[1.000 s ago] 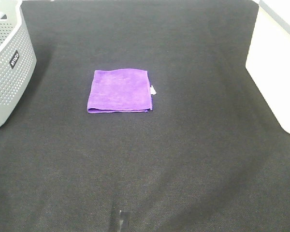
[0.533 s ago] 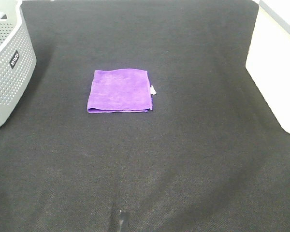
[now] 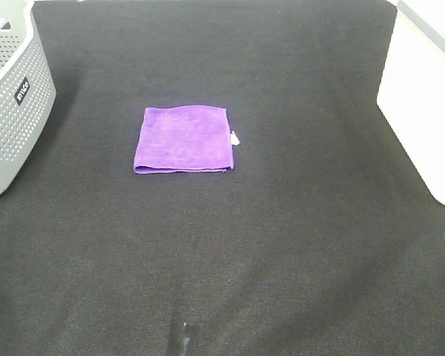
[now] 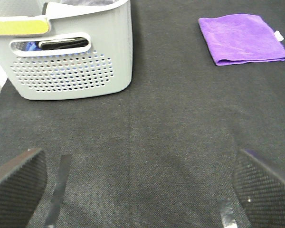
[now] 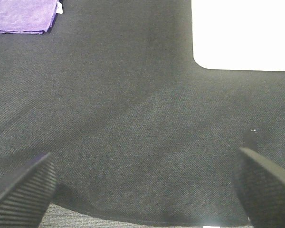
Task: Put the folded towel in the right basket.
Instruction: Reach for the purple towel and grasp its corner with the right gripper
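Towel (image 3: 183,139) flat on black mat (image 3: 282,245)

Even soft light, faint shadow beside the grey basket (image 3: 11,111). In right wrist view the right basket (image 5: 242,33) is blown out flat white. Dark desk (image 3: 282,245) grainy.

Purple folded towel (image 3: 183,139), white tag (image 3: 235,138); cream-white right basket (image 3: 423,111); grey perforated left basket (image 3: 11,119); black mat (image 3: 245,245).

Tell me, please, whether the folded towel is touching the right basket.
Apart. The exterior high view shows the folded towel lying mid-table, with a wide stretch of bare black mat between it and the right basket.
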Controlling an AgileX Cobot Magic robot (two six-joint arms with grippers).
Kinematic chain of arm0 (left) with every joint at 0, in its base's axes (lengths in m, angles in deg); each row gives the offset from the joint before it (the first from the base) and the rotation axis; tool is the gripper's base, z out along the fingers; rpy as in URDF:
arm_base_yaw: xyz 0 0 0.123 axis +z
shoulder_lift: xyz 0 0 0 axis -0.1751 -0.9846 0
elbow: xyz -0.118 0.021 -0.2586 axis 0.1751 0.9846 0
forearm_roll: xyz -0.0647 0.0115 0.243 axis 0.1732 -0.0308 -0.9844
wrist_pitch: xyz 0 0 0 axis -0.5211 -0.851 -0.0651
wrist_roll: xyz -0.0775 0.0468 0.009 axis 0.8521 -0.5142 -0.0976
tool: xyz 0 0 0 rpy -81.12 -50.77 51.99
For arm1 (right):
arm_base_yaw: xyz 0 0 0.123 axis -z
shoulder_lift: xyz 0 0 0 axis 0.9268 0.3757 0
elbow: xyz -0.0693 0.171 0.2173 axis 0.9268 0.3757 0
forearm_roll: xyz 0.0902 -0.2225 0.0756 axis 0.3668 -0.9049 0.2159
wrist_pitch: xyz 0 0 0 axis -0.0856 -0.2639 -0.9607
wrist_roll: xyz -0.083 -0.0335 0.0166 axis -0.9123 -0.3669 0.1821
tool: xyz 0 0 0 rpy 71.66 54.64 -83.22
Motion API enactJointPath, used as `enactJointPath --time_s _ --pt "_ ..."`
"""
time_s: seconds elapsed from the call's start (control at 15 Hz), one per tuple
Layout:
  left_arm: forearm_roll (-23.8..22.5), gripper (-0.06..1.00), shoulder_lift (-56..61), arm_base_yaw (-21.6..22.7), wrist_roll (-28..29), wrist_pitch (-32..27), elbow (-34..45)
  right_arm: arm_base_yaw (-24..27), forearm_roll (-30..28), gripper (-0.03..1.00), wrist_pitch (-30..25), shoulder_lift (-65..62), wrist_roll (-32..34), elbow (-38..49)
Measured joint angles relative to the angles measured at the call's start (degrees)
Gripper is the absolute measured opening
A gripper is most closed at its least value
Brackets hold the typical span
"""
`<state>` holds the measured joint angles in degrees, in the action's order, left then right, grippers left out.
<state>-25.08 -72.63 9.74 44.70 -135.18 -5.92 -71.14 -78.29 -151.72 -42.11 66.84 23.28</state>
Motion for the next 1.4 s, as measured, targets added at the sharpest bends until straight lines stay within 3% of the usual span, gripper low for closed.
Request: enactJointPath --time_s 1.4 --pt "0.0 0.99 0.0 0.0 0.0 0.0 0.0 0.0 1.2 0.96 -0.3 1.6 0.5 -2.0"
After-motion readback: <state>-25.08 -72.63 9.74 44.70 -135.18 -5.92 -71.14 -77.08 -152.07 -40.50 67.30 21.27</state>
